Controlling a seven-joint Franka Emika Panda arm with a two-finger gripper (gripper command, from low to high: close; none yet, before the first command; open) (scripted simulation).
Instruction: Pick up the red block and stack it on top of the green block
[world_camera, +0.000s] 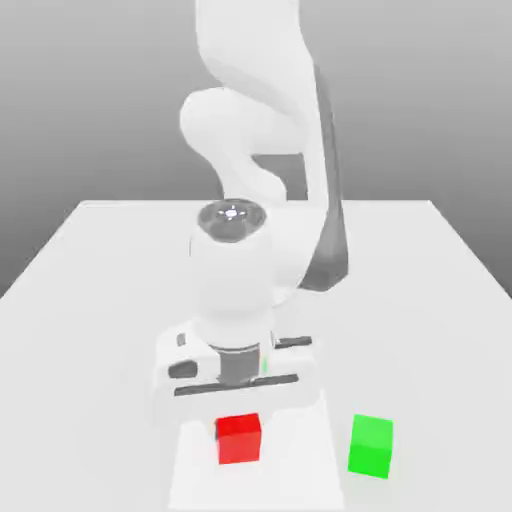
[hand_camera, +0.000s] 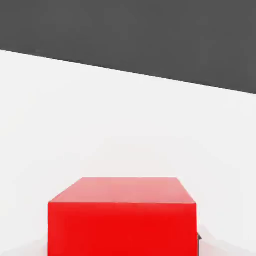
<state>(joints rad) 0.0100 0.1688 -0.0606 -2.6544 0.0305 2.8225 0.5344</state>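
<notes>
Red is the colour I care about first. The red block (world_camera: 239, 440) sits on the exterior view's left of the green block (world_camera: 371, 446), with a gap between the two. My tool (world_camera: 238, 432) is right down over the red block and closed on its sides, so I say it has hold of it. The red block looks to be down on the surface (world_camera: 80, 400), about as low as the green block, though I can't be sure it isn't just a tiny bit up.

So the step I am on is the grab, and the stack is not made. Next I want to go straight up, high enough that the bottom of the red block will clear the top of the green block. Then I go across till I am right over the green block, line up the sides, and come down slow. If I go across too low, I could bump the green block and push it off its spot. If my grip is weak, the red block could slip or tip on the way.
</notes>
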